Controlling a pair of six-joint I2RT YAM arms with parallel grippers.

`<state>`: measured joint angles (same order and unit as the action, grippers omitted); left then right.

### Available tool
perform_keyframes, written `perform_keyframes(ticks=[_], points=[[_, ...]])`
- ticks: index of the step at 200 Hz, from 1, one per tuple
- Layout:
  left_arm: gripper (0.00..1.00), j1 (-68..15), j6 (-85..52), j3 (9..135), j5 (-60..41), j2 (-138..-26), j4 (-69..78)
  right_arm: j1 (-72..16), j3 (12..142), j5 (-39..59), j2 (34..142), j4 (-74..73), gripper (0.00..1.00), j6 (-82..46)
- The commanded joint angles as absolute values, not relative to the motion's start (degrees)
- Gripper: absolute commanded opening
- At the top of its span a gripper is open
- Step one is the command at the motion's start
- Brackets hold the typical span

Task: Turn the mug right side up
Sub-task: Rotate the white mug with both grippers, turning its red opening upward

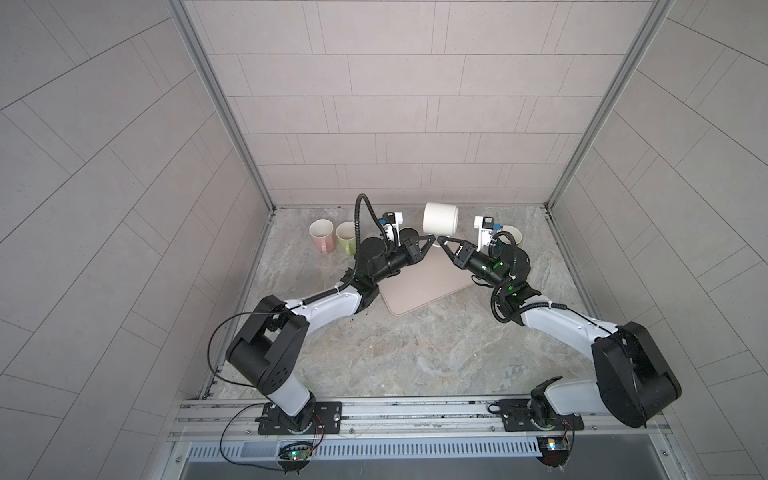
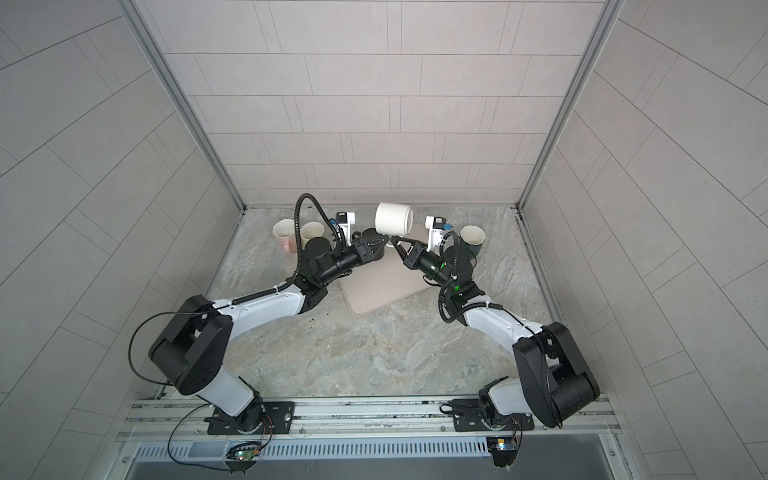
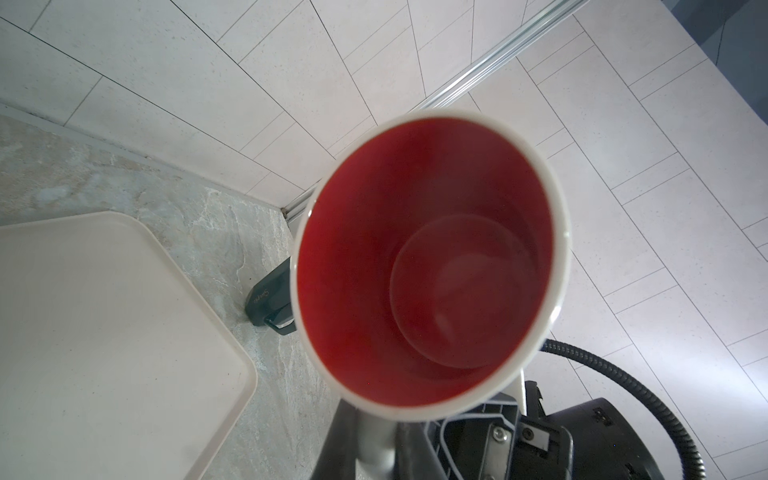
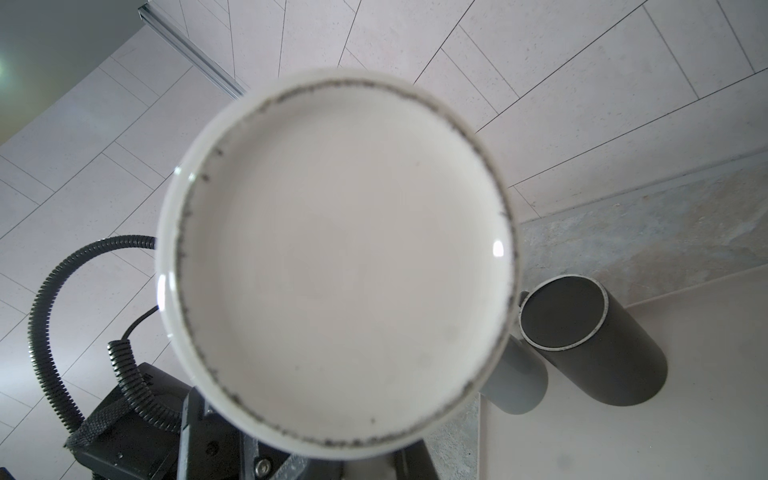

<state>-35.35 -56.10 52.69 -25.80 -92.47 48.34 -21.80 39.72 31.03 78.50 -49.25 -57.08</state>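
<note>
In both top views, the white mug (image 1: 440, 218) hangs on its side above the far edge of the tray (image 1: 415, 286). My left gripper (image 1: 430, 239) holds it from beneath; my right gripper (image 1: 442, 240) is closed under it, but whether it grips it cannot be told. In the left wrist view its red inside faces me. In the right wrist view I see its base.

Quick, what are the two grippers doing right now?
Left gripper: closed, holding the white mug.
Right gripper: closed under the mug; whether it grips it cannot be told.

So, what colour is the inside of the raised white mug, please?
The mug is red inside; left wrist view.
</note>
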Motion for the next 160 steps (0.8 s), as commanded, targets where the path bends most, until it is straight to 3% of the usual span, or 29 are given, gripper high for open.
perform_keyframes(ticks=[1,57,73,160], points=[[0.18,-36.7,-56.1,54.9,-31.4,-92.6,57.0,-23.4,40.5,36.6,78.9,-52.6,0.0,-59.8],[0.29,-36.7,-56.8,55.5,-33.1,-93.6,59.2,-23.5,40.7,37.4,80.2,-54.2,0.0,-60.2],[0.19,-36.7,-57.3,55.7,-33.7,-93.9,59.8,-23.4,40.6,37.4,80.6,-54.6,0.0,-60.5],[0.16,-36.7,-57.9,55.9,-35.9,-93.3,65.6,-23.7,40.8,38.0,83.0,-54.2,0.0,-60.9]])
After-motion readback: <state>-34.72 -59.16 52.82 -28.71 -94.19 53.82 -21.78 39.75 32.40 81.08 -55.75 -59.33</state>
